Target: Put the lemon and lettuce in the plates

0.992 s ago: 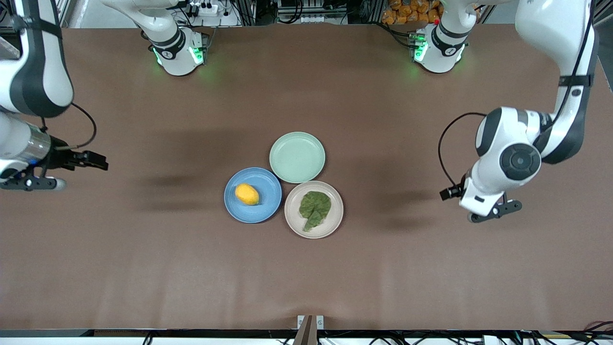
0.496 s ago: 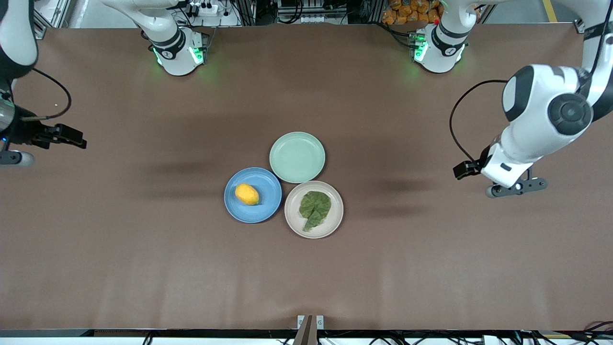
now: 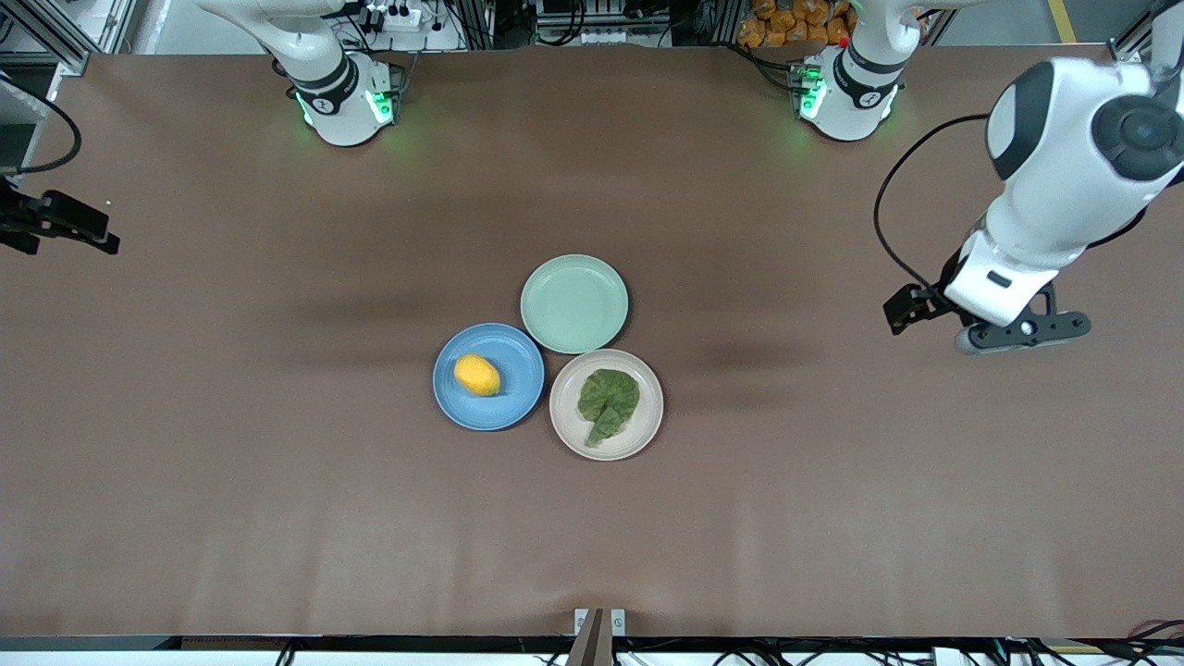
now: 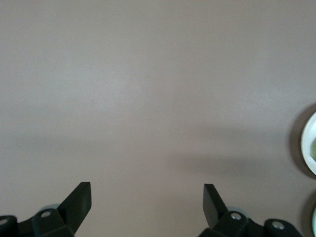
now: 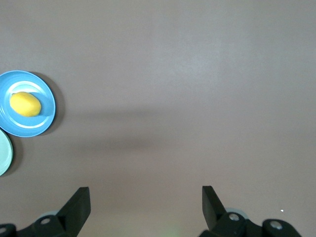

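Note:
The lemon [image 3: 477, 375] lies on the blue plate [image 3: 518, 398]. The lettuce [image 3: 608, 400] lies flat on the beige plate [image 3: 564, 421] beside it. My left gripper [image 3: 1022, 330] is open and empty, up over bare table toward the left arm's end; its wrist view [image 4: 147, 197] shows only the beige plate's rim [image 4: 308, 148] with a little lettuce, and the pale green plate's rim. My right gripper [image 5: 145, 200] is open and empty over bare table toward the right arm's end, nearly out of the front view. The right wrist view shows the lemon [image 5: 25, 104] on the blue plate [image 5: 45, 121].
An empty pale green plate [image 3: 573, 303] touches both other plates, farther from the front camera; its rim also shows in the right wrist view [image 5: 4, 153]. The brown table [image 3: 277, 509] is bare around the three plates.
Both arms have drawn back from the plates toward their own table ends and toward the bases. The right gripper has slid almost out of the front view. Lemon and lettuce have not moved.

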Controlling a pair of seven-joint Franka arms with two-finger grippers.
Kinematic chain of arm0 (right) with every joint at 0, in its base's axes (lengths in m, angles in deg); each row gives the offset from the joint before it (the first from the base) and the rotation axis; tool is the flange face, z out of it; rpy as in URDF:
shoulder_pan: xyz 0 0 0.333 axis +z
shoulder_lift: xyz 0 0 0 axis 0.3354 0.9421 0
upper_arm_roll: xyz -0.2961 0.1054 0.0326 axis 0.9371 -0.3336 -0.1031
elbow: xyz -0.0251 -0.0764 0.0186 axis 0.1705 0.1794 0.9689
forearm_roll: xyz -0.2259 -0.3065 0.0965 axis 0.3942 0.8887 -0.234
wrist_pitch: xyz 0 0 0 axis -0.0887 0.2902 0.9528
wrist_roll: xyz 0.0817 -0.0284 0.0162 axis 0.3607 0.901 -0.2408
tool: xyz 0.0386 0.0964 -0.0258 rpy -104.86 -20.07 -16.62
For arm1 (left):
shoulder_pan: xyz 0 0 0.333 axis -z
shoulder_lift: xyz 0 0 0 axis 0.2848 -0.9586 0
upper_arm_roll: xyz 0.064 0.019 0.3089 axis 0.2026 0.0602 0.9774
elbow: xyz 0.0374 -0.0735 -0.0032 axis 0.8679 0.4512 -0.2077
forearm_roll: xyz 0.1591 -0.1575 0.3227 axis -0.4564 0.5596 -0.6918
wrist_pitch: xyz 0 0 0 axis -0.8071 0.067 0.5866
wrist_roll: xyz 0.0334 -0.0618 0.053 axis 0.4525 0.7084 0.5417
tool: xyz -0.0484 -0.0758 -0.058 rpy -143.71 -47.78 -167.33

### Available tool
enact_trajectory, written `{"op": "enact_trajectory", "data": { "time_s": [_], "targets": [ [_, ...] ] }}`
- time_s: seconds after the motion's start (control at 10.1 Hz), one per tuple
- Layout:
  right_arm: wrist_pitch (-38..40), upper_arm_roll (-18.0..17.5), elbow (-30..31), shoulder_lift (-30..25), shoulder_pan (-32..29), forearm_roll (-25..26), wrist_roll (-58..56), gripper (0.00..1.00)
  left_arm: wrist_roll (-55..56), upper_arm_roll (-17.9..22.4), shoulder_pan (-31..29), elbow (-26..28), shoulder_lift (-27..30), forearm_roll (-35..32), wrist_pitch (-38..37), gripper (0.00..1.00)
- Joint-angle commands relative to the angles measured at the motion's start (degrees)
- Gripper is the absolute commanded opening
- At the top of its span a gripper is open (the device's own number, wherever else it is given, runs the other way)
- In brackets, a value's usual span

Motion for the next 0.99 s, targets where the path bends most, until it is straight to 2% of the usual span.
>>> {"op": "enact_trajectory", "data": {
  "time_s": [0.0,0.4,0.6,0.89],
  "targets": [
    [1.7,-0.7,-1.8,-1.3,-0.3,0.6,2.3,1.0,-5.0,0.0,0.0,-3.0,3.2,2.3,-6.6,1.0],
    [-0.6,-0.6,-1.1,-2.6,-0.3,-0.3,2.7,1.0,-6.1,0.2,0.2,-10.3,4.0,5.6,-16.4,1.0],
    [-2.6,-0.7,0.0,-2.4,0.0,-0.3,3.9,1.0,-8.0,0.5,0.3,-13.5,4.5,4.8,-20.2,1.0],
    [-3.4,-0.8,-0.1,-2.0,0.6,-0.3,3.9,1.0,-11.8,0.6,0.3,-15.4,5.5,1.8,-21.6,1.0]
  ]
}}
